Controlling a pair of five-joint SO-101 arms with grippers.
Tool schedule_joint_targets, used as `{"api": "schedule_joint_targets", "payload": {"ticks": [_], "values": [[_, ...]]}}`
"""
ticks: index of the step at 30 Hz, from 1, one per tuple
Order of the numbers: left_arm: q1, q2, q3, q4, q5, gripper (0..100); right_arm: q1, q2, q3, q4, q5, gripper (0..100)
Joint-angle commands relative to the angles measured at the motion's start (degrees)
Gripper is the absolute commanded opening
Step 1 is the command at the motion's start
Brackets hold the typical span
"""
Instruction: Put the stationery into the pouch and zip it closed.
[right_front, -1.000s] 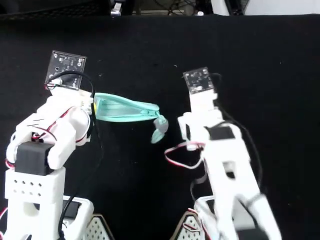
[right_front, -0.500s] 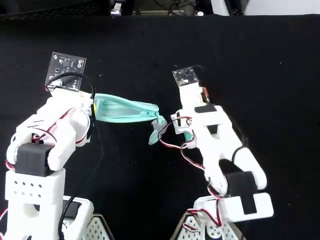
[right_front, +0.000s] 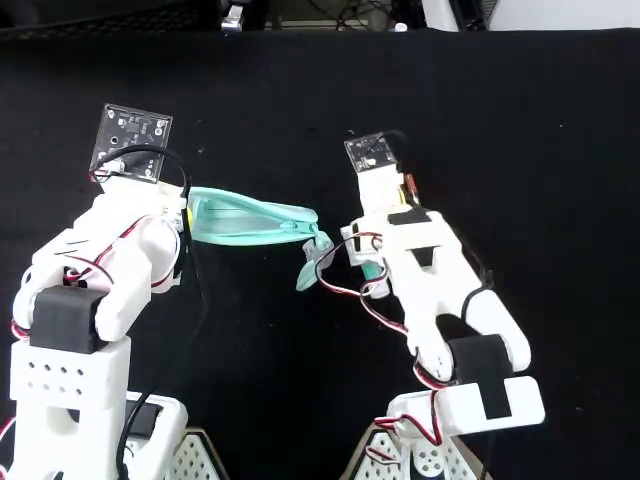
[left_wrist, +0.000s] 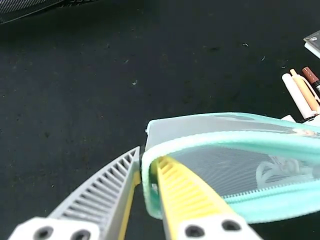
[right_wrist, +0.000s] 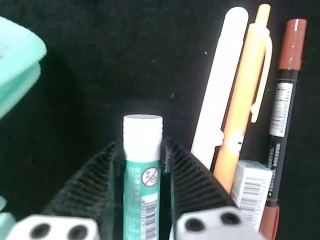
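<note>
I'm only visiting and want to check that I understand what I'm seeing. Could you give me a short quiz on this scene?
1. True or false: the left claw grips one end of the mint pouch, with one finger inside its open mouth.
2. What does the right claw hold?
A) an orange pen
B) a white-capped green glue stick
C) the zip pull
3. Fill in: next to the right claw, ___ pens lie side by side on the black table.

Key: 1 true; 2 B; 3 three.
</note>
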Motion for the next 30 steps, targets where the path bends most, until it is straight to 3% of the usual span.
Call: {"api": "schedule_joint_targets", "payload": {"ticks": [1, 7, 12, 17, 22, 30], "values": [[-0.13, -0.09, -0.13, -1.14, 0.53, 3, 1.41, -4.0, -1.36, 5.19, -0.53, 1.1], [-0.13, -0.09, -0.13, -1.23, 0.53, 3, 0.97, -18.33, 2.68, 16.53, 0.18, 1.1], [-0.13, -0.09, -0.13, -1.23, 0.53, 3, 0.97, -27.82, 6.64, 25.67, 5.98, 1.1], [-0.13, -0.09, -0.13, -1.23, 0.53, 3, 0.0, -30.64, 13.05, 25.67, 6.07, 4.0], [-0.13, -0.09, -0.04, -1.23, 0.53, 3, -3.43, -30.64, 16.31, 25.76, 6.07, 18.1], [-0.13, -0.09, -0.04, -1.23, 0.53, 3, -6.77, -30.64, 16.04, 25.76, 6.07, 19.1]]}}
